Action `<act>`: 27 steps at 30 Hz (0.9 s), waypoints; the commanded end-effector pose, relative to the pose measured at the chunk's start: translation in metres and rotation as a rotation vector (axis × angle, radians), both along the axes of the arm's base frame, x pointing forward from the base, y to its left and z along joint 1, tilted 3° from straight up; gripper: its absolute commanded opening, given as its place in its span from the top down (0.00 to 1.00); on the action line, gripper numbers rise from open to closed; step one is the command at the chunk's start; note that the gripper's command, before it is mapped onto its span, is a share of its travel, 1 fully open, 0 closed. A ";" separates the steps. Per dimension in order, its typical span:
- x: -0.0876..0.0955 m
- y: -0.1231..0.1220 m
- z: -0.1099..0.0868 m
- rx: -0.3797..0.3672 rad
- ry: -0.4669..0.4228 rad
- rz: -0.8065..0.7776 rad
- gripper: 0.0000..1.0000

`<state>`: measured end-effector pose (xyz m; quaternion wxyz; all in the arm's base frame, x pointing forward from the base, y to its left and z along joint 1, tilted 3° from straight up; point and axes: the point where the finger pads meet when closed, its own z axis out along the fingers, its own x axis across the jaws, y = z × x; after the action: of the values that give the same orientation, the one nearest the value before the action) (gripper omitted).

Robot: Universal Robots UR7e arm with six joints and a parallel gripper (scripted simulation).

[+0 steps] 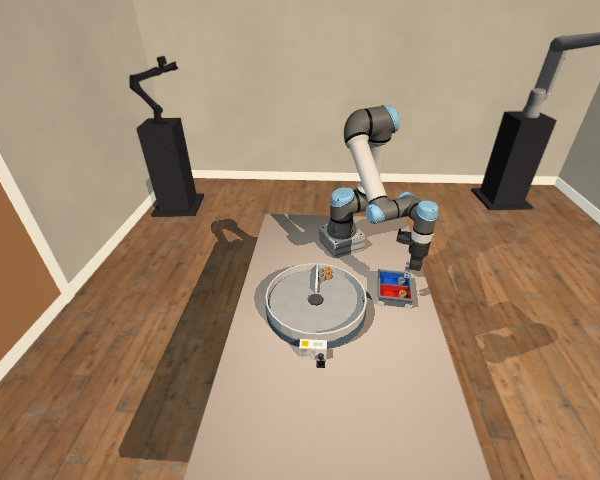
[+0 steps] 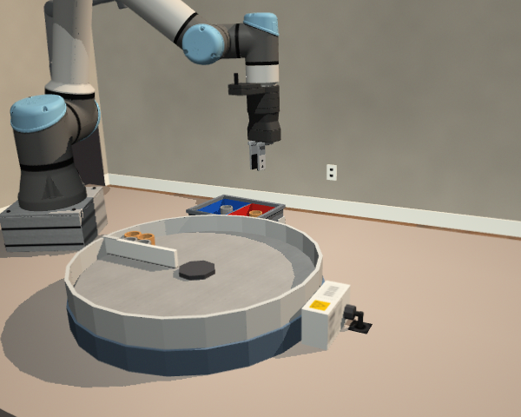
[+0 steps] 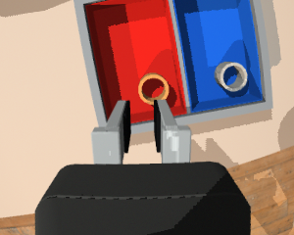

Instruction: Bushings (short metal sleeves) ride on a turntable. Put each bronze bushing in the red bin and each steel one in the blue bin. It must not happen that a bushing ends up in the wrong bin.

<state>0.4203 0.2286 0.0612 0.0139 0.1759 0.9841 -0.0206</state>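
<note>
Pincer (image 1: pixel 408 274) (image 2: pixel 257 169) (image 3: pixel 142 117) above bronze bushing (image 1: pixel 402 293) (image 2: pixel 254 213) (image 3: pixel 141 93).

Bronze bushing (image 1: pixel 402 293) (image 2: pixel 255 212) (image 3: pixel 140 90): upright, open-topped ring, in red bin (image 1: pixel 388 291) (image 2: pixel 269 208) (image 3: pixel 142 44). Steel bushing (image 1: pixel 401 281) (image 2: pixel 226 208) (image 3: pixel 243 78): grey, in blue bin (image 1: pixel 387 277) (image 2: pixel 210 207) (image 3: pixel 216 34). Turntable (image 1: pixel 295 310) (image 2: pixel 234 251): round, pale-walled; two orange-bronze bushings (image 1: pixel 328 272) (image 2: pixel 147 236) clustered beside white divider (image 1: pixel 317 277) (image 2: pixel 139 252).

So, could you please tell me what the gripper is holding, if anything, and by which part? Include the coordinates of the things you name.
Nothing is held: the gripper (image 1: pixel 408 269) (image 2: pixel 257 169) (image 3: pixel 142 117) is open above the bins, with a gap between its fingers.
</note>
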 end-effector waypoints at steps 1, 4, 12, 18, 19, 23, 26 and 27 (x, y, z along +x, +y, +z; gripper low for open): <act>0.000 0.000 0.001 0.001 -0.001 0.000 0.58; 0.000 0.000 0.001 0.001 -0.001 0.000 0.58; -0.006 -0.030 0.001 0.000 0.000 0.022 0.60; -0.013 -0.061 0.001 0.000 0.001 0.045 0.60; -0.015 -0.071 0.001 -0.001 0.001 0.052 0.60; -0.021 -0.101 0.001 -0.001 0.002 0.075 0.60; -0.021 -0.101 0.001 -0.001 0.002 0.075 0.60; -0.021 -0.101 0.001 -0.001 0.002 0.075 0.60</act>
<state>0.4011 0.1400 0.0610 0.0124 0.1443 0.9892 -0.0232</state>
